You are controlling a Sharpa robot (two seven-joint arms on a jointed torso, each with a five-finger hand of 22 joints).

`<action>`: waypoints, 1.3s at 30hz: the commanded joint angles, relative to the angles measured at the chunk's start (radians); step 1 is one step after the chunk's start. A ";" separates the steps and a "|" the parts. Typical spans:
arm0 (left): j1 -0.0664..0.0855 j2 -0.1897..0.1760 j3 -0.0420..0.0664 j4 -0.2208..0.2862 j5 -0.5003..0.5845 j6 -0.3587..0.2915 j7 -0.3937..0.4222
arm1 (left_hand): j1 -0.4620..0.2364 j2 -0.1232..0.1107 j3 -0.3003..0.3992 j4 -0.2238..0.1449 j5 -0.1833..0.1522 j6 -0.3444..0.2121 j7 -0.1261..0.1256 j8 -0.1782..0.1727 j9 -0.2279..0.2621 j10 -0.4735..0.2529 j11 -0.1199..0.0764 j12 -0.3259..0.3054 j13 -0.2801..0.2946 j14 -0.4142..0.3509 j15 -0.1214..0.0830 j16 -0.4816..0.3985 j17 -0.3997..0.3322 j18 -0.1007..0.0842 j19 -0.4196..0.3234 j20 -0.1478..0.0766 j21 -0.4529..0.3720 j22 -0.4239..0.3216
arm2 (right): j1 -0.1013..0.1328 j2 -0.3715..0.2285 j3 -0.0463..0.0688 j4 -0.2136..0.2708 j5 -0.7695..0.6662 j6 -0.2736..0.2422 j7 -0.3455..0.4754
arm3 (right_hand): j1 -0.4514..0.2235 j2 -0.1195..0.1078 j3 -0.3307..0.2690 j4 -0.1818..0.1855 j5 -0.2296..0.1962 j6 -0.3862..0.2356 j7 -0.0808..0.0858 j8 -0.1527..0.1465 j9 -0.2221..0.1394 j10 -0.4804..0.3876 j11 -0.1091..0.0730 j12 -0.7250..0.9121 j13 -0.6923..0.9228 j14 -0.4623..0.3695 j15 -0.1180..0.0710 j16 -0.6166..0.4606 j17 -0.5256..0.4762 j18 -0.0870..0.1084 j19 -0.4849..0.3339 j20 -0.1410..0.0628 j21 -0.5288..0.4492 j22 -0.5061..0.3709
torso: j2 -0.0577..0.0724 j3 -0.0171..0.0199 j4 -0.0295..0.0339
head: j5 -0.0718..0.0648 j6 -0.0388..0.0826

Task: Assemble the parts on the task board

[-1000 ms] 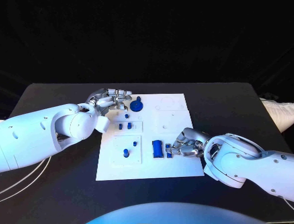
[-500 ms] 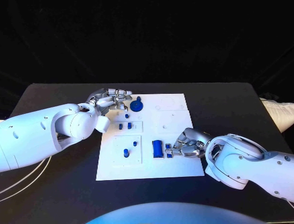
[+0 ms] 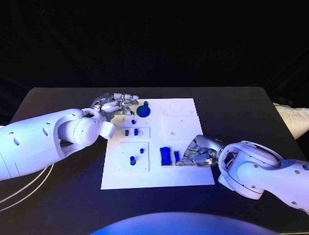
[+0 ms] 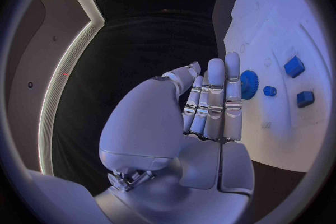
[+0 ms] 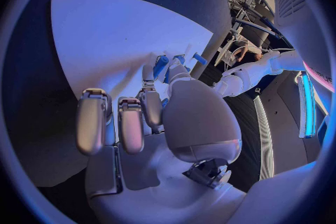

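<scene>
The white task board (image 3: 186, 174) lies mid-table. My left hand (image 3: 116, 105) hovers at its far left corner beside a blue gear (image 3: 144, 110), fingers straight and holding nothing; the gear (image 4: 248, 84) sits just past those fingers (image 4: 213, 98). My right hand (image 3: 197, 153) hovers over the board's right side. Its thumb and a finger are beside a narrow blue part (image 3: 176, 157), which lies next to a wider blue block (image 3: 165, 156). Small blue parts (image 3: 131, 131) and another (image 3: 131, 159) stand in the board's left plates.
A white bag (image 3: 296, 118) sits off the table's right edge. White cables (image 3: 13, 196) run along the near left. Dark bare table (image 3: 239, 107) surrounds the board. More small blue parts (image 4: 294, 66) lie close to the gear.
My right hand has slid slightly toward the near edge of the board, staying at the narrow blue part. The left hand has not moved.
</scene>
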 commanded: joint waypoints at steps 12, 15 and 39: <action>0.000 0.003 0.001 0.000 -0.003 0.015 0.008 | 0.003 0.000 -0.001 -0.005 0.004 -0.008 0.030 0.003 0.001 -0.007 0.001 0.005 -0.001 -0.007 -0.003 0.005 -0.001 0.012 -0.002 0.002 0.003 0.001 | -0.009 0.023 0.000 -0.041 -0.046 0.010 -0.027 | 0.015 0.039 -0.008 -0.004 0.000 -0.005 -0.004 0.011 0.007 0.002 -0.006 -0.004 0.029 0.094 -0.007 0.000 0.206 -0.008 0.002 -0.007 -0.002 0.002 | 0.001 0.0003 0.0010 | 0.000 0.000; 0.000 0.003 0.001 0.000 -0.003 0.013 0.010 | 0.003 0.000 -0.001 -0.005 0.004 -0.008 0.030 0.003 0.001 -0.007 0.001 0.005 -0.001 -0.007 -0.003 0.005 -0.001 0.012 -0.002 0.002 0.003 0.001 | -0.010 0.026 0.000 -0.050 -0.047 0.009 -0.028 | 0.012 0.044 -0.012 -0.001 0.006 -0.006 -0.004 0.012 0.008 0.003 -0.006 -0.003 0.029 0.094 -0.007 0.000 0.207 -0.008 0.002 -0.007 -0.002 0.002 | 0.001 0.0005 0.0007 | 0.000 0.000; -0.004 0.016 0.000 -0.019 0.016 0.066 0.055 | -0.019 -0.014 -0.014 0.002 0.003 -0.024 0.028 0.010 -0.001 -0.021 0.002 0.010 -0.007 -0.021 0.002 0.004 -0.007 0.010 -0.015 0.006 -0.002 -0.001 | 0.063 -0.034 0.004 -0.079 0.648 -0.132 0.382 | 0.043 0.075 -0.076 -0.007 -0.029 -0.142 0.050 -0.058 -0.012 -0.188 0.039 -0.347 -0.209 0.067 0.028 -0.081 0.109 0.020 -0.063 0.019 -0.099 -0.153 | -0.031 -0.0097 -0.0051 | -0.006 0.047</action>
